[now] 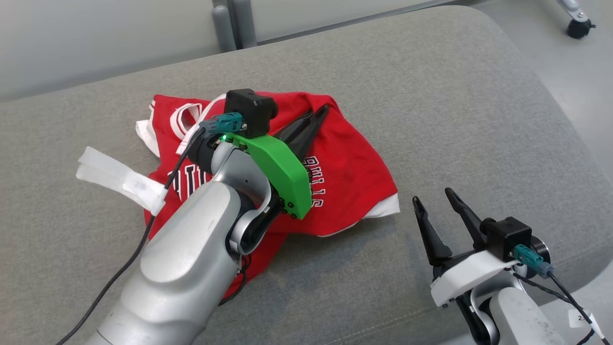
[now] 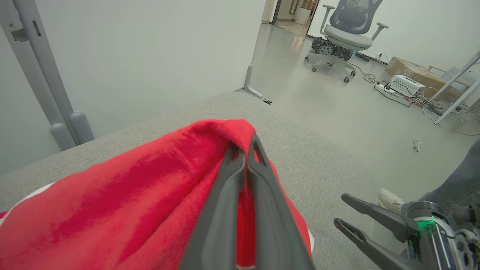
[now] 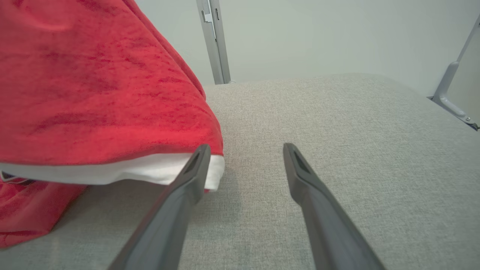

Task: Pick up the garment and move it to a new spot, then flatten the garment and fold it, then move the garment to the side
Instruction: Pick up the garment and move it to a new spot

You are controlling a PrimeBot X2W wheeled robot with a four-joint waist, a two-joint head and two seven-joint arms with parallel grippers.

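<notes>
Grey fabric cushion (image 1: 455, 96) in an office room, with a pale wall (image 2: 150, 48) behind and a desk chair (image 2: 348, 30) further off. A red jersey (image 1: 354, 177) lay crumpled mid-cushion, its white hem (image 3: 150, 170) toward the robot's right.

The left claw (image 1: 322, 111) was pinched tight on a fold at the jersey's far edge. Cloth bunched round the tips and tented up off the cushion. The right claw (image 1: 433, 197) gaped wide and held nothing. It sat low over the cushion just beside the hem corner, one finger almost at it.

This looked like the pick-up step. To do it well, hold the left pinch firm and lift upward rather than dragging. The right claw probably needs the hem corner before the carry, so the jersey hangs spread and not balled.

The left arm reached forward across the jersey, wrist bent, fingers angled away and rightward. The right arm was low, fingers pointing forward.
</notes>
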